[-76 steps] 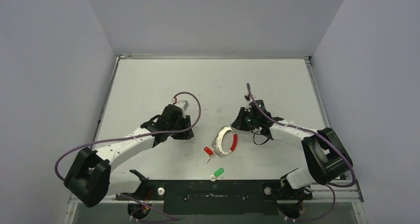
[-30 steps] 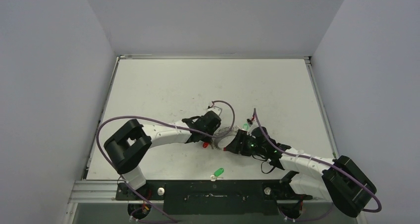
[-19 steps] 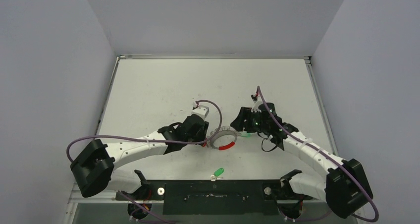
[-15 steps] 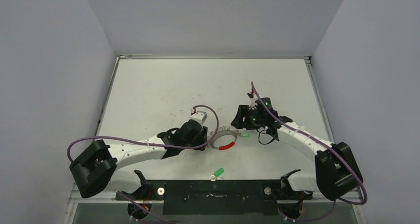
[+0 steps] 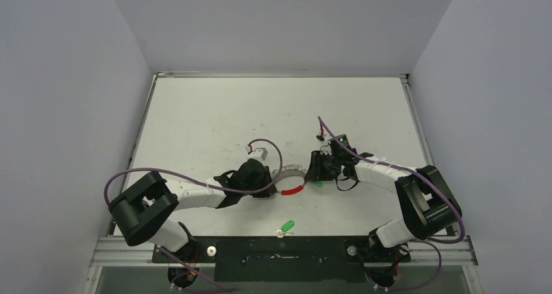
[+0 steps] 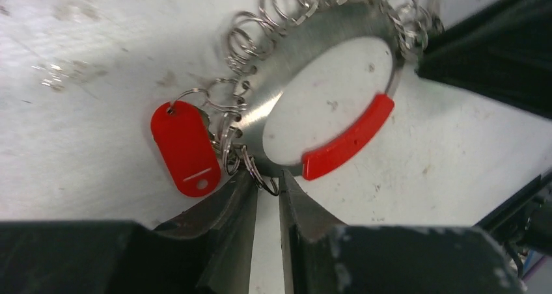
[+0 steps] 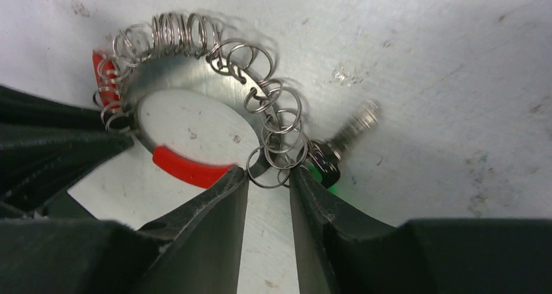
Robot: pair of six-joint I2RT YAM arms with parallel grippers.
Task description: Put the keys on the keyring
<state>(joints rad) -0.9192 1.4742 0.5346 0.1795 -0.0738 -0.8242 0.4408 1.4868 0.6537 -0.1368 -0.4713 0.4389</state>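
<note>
Top external: vs half a sec ago both arms have closed in on the keyring (image 5: 291, 190), flat mid-worktop (image 5: 215, 118), left gripper (image 6: 267, 177) & right gripper (image 7: 268, 172) each narrow round a small loop (pinch unclear), green key (image 7: 351, 133) beside right tips, 2nd key (image 5: 286, 226) loose nr front edge, so threading prob. unfinished.

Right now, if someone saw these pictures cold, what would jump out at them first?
The big silvery keyring with its red sleeve sits mid-table, the left gripper and right gripper meeting it from opposite sides, jaws narrow at its small wire loops. Next: a red tag hooked on beside the left gripper, and one green key lying alone by the near edge.
</note>
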